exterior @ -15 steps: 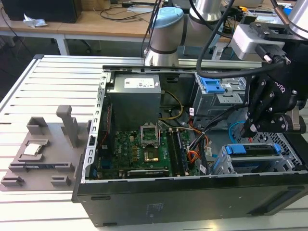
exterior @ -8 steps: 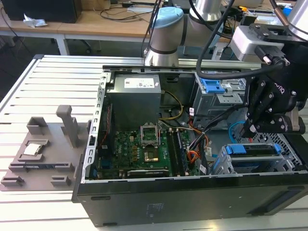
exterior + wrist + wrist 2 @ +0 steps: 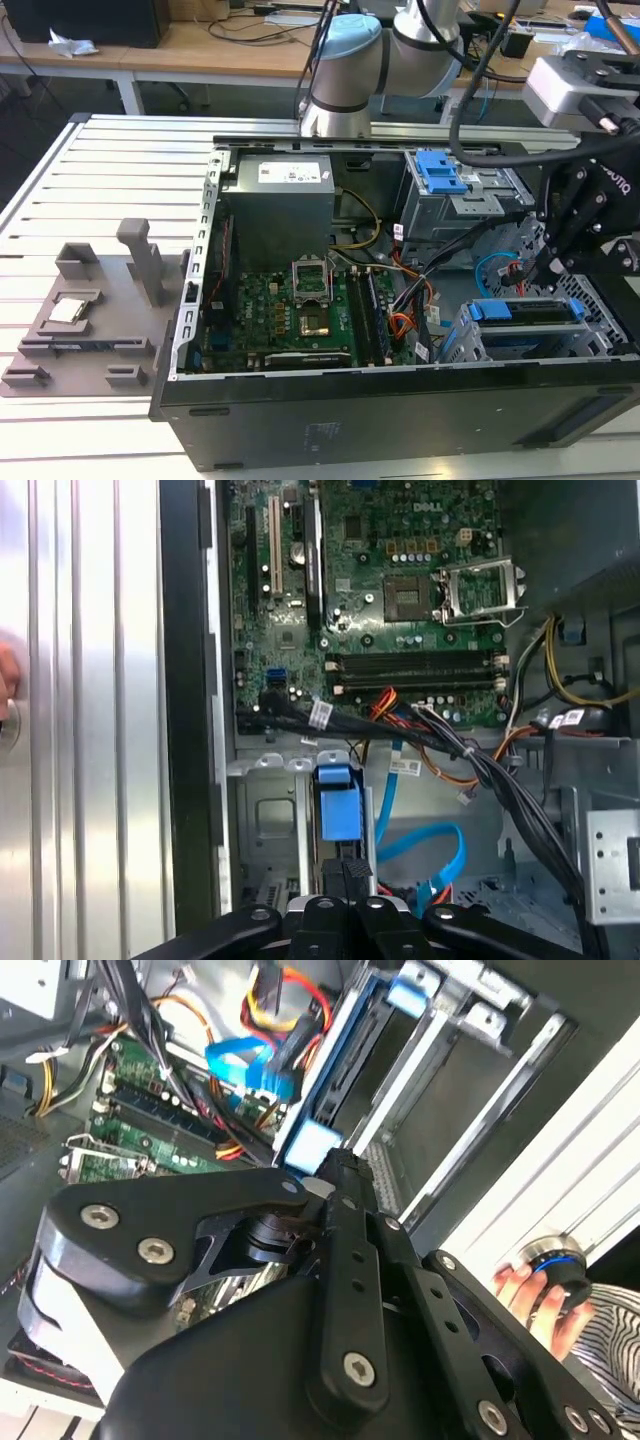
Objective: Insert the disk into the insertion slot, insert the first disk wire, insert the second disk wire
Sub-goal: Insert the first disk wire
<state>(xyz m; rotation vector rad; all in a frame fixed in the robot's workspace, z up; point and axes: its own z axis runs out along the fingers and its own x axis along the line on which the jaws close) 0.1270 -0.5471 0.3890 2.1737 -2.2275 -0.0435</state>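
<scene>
Grey arm (image 3: 345, 70) reaches steeply down over the disk (image 3: 525, 310).

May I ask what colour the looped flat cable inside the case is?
Blue; the cable shows best in the first wrist view.

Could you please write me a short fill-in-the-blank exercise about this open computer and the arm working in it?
1. The plastic carrier framing the disk is ____ in colour.
2. In the exterior view, the gripper hangs over the end of the computer case toward that view's ____.
3. The motherboard inside the case is ____ in colour.

Missing words: blue; right; green.
</scene>
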